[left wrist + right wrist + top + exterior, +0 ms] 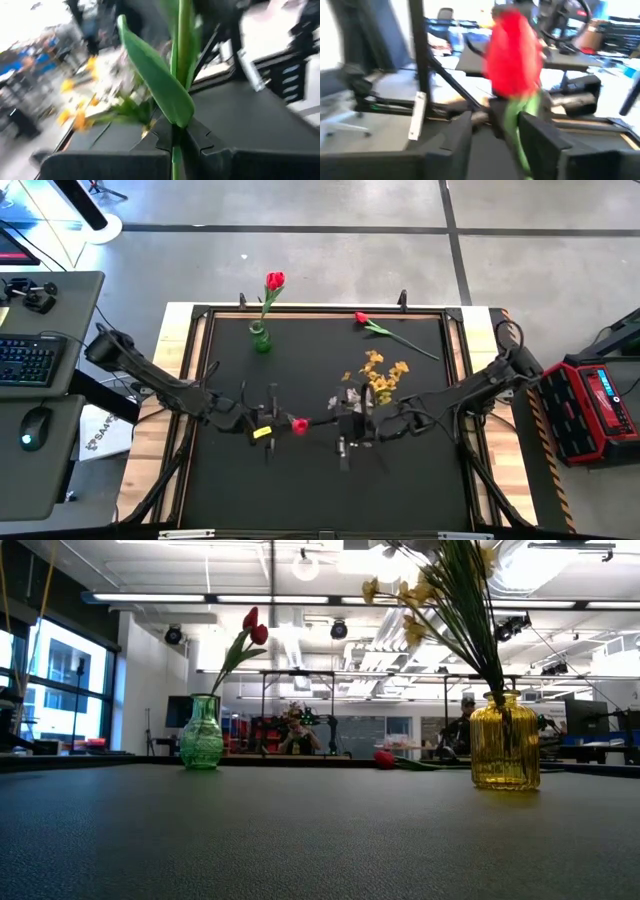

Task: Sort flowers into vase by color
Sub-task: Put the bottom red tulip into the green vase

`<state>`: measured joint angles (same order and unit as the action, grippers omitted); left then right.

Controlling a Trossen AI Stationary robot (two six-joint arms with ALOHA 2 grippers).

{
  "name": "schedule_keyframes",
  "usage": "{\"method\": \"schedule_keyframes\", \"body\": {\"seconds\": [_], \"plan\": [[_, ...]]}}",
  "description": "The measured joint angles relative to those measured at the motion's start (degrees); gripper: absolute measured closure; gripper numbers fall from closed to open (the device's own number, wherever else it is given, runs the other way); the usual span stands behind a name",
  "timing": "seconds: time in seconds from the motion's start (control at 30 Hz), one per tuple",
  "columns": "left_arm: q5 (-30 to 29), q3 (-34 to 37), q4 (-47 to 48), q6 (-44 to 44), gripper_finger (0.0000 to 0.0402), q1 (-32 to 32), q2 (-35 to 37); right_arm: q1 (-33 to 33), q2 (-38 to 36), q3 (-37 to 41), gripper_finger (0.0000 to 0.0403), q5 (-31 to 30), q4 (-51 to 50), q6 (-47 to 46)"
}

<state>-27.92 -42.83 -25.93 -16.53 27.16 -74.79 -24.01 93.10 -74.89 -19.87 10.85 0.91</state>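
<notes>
My left gripper (282, 425) (176, 142) is shut on a red tulip (299, 425) in mid-table. My right gripper (335, 421) (496, 120) faces it, open, with a finger on each side of the stem (520, 135) just below the bloom (512, 55). I cannot tell whether they touch it. Another red tulip (274, 281) (253, 628) stands in the green vase (260, 338) (201, 735). The yellow spray (381, 375) (430, 590) stands in the yellow vase (505, 750). A third red tulip (363, 318) lies flat near the far edge. A white-pink spray shows. My left gripper pinches the tulip's green stem (175, 152) between its two fingers, just under a broad leaf (157, 80). The fingers lie across the stem. The stem rises past them and out of the wrist view, and the flower is lifted clear of the table.
The black mat is framed by a raised rail (200, 315). Both vases stand on its far half. The lying tulip's stem (410, 343) runs toward the right edge. The near half of the mat (320, 490) is bare.
</notes>
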Motion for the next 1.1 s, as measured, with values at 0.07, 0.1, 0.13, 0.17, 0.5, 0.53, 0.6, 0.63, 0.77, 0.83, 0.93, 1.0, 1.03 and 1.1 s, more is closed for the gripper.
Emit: {"method": "schedule_keyframes", "body": {"seconds": [0.07,0.1,0.13,0.17,0.5,0.53,0.6,0.63,0.77,0.83,0.93,1.0,1.03,1.1], "plan": [[-3.5,0.0,3.1,2.1,0.04,0.6,1.1,-0.1,-1.3,0.0,0.0232,3.0,0.0,0.0],[-5.4,0.0,4.7,3.1,0.0401,0.8,1.6,-0.2,-1.9,0.0,0.0221,4.5,0.2,-0.1],[-7.4,0.0,6.3,4.0,0.0401,1.2,2.2,-0.3,-2.6,0.0,0.0212,5.7,0.4,-0.1],[-9.1,0.0,7.6,4.8,0.0401,1.5,2.7,-0.4,-3.3,0.0,0.0204,6.4,0.7,-0.2],[-26.4,0.0,22.7,15.3,0.0401,3.1,8.6,-4.3,-15.4,0.0,0.0192,-3.4,-10.2,-2.4],[-28.4,0.0,24.9,17.3,0.0401,3.1,9.5,-5.0,-17.1,0.0,0.0194,-5.1,-13.2,-3.9],[-31.9,0.0,28.8,20.8,0.0401,3.1,11.5,-6.3,-20.1,0.0,0.02,-6.6,-19.7,-8.9],[-33.2,0.0,30.2,21.9,0.0401,3.1,12.6,-7.0,-21.6,0.0,0.0203,-6.4,-22.7,-12.1],[-34.2,0.0,30.0,21.0,0.0401,3.1,18.1,-10.1,-25.8,0.0,0.0213,-1.5,-33.1,-26.3],[-34.2,0.0,29.4,18.3,0.0401,3.0,21.0,-12.4,-26.4,0.0,0.0219,0.8,-36.8,-31.5],[-34.2,0.0,29.7,14.5,0.0401,1.8,25.8,-16.2,-25.9,0.0,0.0225,0.2,-42.0,-37.0],[-34.6,0.0,30.3,12.4,0.0401,-0.2,28.7,-18.6,-24.7,0.0,0.0229,-2.9,-45.7,-39.8],[-35.4,0.0,30.8,11.9,0.0401,-1.4,29.9,-19.6,-23.8,0.0,0.0231,-4.6,-47.9,-41.3],[-37.4,0.0,31.5,10.8,0.0401,-4.1,32.0,-21.2,-21.6,0.0,0.0234,-8.0,-51.7,-44.9]]}}
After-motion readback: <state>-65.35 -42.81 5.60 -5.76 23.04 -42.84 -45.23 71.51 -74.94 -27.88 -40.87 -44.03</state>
